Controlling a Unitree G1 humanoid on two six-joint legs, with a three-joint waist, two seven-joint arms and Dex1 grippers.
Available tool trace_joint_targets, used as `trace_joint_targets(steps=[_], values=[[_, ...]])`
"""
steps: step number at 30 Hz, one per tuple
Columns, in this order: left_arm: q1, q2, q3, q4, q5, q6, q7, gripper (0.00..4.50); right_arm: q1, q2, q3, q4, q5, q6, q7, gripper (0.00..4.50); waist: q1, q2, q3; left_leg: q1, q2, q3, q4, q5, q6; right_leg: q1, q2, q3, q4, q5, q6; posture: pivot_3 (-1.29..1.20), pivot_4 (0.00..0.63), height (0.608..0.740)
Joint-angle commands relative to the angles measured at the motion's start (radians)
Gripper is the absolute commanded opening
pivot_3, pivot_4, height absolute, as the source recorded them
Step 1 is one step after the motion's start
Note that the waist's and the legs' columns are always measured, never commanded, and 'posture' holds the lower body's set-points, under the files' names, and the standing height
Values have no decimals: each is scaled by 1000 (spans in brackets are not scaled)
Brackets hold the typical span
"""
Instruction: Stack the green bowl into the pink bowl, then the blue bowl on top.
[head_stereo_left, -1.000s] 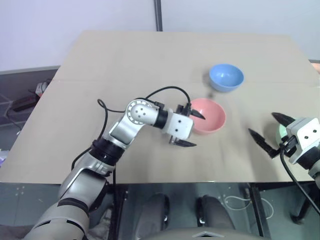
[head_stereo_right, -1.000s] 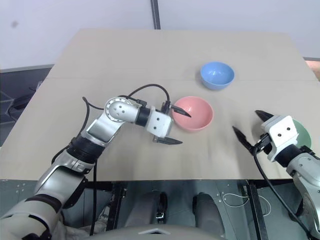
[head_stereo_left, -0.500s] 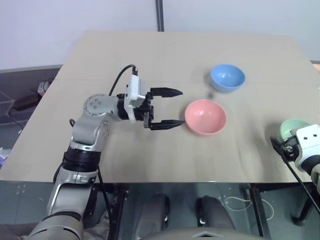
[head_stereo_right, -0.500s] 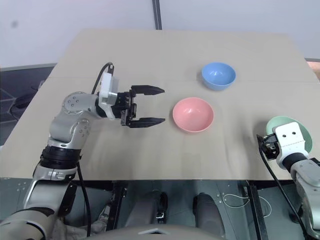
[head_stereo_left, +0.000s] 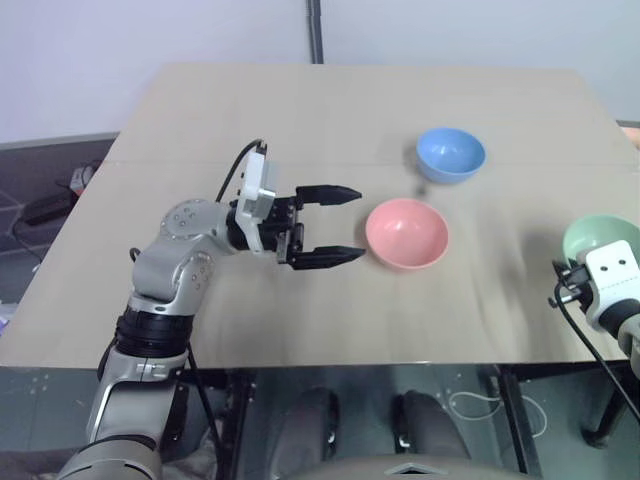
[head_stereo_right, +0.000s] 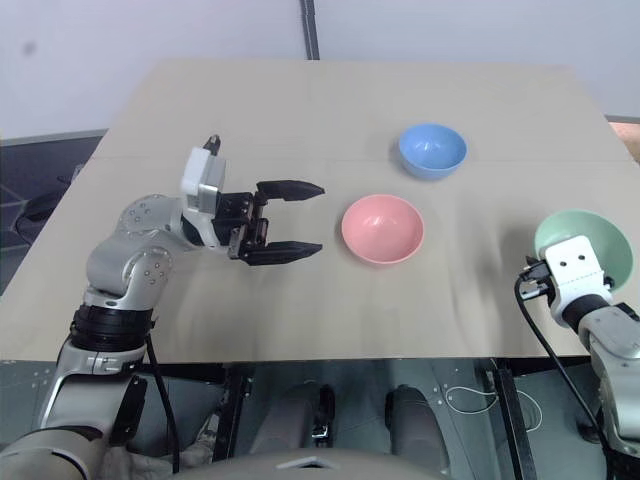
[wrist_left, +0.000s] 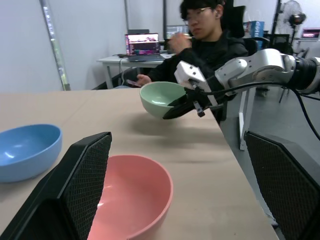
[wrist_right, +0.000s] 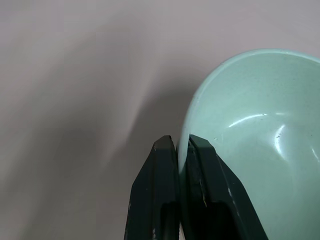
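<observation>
left hand (head_stereo_left: 340, 222) agape, right hand (wrist_right: 182, 147) clamped

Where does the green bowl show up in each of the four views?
Left eye view: the green bowl sits at the table's right edge.
Right eye view: right edge too, beyond the right gripper.
Left wrist view: upper middle, past the pink bowl, rim pinched by the right gripper.
Right wrist view: the right half, rim between the shut jaws.
Shared landmark: the right gripper clamped on the bowl's rim.
</observation>
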Motion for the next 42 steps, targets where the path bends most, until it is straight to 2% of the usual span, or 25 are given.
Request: trace_joint_targets(steps=[1, 6, 9, 12, 15, 19, 22, 24, 27, 29, 31, 33, 37, 42], values=[[11, 1, 42, -25, 14, -20, 40, 4500, -94, 14, 51, -121, 99, -74, 86, 78, -5, 0, 0, 0, 0, 0, 0, 0, 0, 0, 0, 0, 0, 0, 0, 0, 150, 740], [44, -5, 59, -31, 39, -21, 107, 4500, -275, 54, 278, -173, 160, -60, 179, 78, -19, 0, 0, 0, 1, -1, 0, 0, 0, 0, 0, -1, 0, 0, 0, 0, 150, 740], [64, -14, 57, -46, 55, -25, 143, 4500, -363, 89, 438, -124, 134, -86, 231, 78, -16, 0, 0, -1, 0, -3, 0, 0, 0, 0, 0, -3, -1, 0, 0, 0, 150, 740], [91, -18, 59, -83, 52, -18, 170, 4500, -424, 112, 530, -36, 93, -110, 256, 78, -13, 0, 0, -2, -1, -4, 0, 0, 0, 0, -1, -4, -1, 0, 0, 0, 150, 740], [120, -12, 63, -121, 45, -8, 190, 4500, -476, 98, 572, 54, 44, -160, 293, 1272, -13, -1, 0, -2, -1, -4, 0, 0, 0, 0, -2, -3, -1, 0, 0, 0, 150, 740], [156, 2, 78, -157, 47, -4, 214, 4500, -504, 90, 518, 54, 22, -198, 273, 3190, -14, -1, 0, -2, -1, -4, 0, 0, 0, 0, -2, -4, -1, 0, 0, 0, 150, 740], [175, 6, 94, -185, 38, 7, 242, 4500, -544, 106, 375, -19, 193, -121, 285, 3190, -15, 0, 0, -2, -1, -4, 0, 0, -1, 0, -2, -4, -1, 0, 0, 0, 150, 740], [185, 9, 99, -199, 36, 11, 251, 4500, -597, 79, 322, 5, 226, -117, 306, 3190, -16, 0, 0, -2, -1, -4, 0, 0, 0, 0, -3, -4, -1, 0, 0, 0, 150, 740], [194, 7, 107, -214, 29, 16, 267, 4500, -684, 30, 300, 152, 168, -185, 327, 3190, -19, 0, 0, 0, -1, -4, 0, 0, 0, 2, -3, -4, -1, 0, 0, 0, 150, 740], [199, 7, 110, -226, 24, 20, 276, 4500, -771, -41, 362, 389, 22, -354, 360, 3190, -18, 0, 0, 0, -1, -6, 0, 0, 0, 3, -3, -6, -1, 0, 0, 0, 150, 740], [207, 7, 115, -237, 20, 26, 286, 4500, -872, -62, 415, 658, -83, -510, 371, 3190, -21, 0, 0, 1, -2, -5, 0, 0, 0, 3, -3, -5, -1, 0, 0, 0, 150, 740], [221, 12, 122, -250, 18, 28, 292, 4500, -969, -35, 450, 904, -142, -637, 364, 3190, -22, 0, 0, 1, -2, -4, -1, 0, 0, 3, -4, -5, -1, 0, 0, 0, 150, 740], [253, 21, 138, -289, 4, 44, 313, 4500, -1116, 38, 505, 1270, -236, -829, 345, 3190, -37, 0, 1, 0, -1, -1, -4, 1, -2, -1, -3, -2, -2, 0, 0, 0, 150, 740], [293, 35, 164, -339, -8, 61, 352, 4500, -1236, 133, 544, 1565, -319, -942, 311, 3190, -48, 0, 1, -2, -1, 1, -5, 1, -2, -3, -4, -1, -2, 0, 0, 0, 150, 740]])
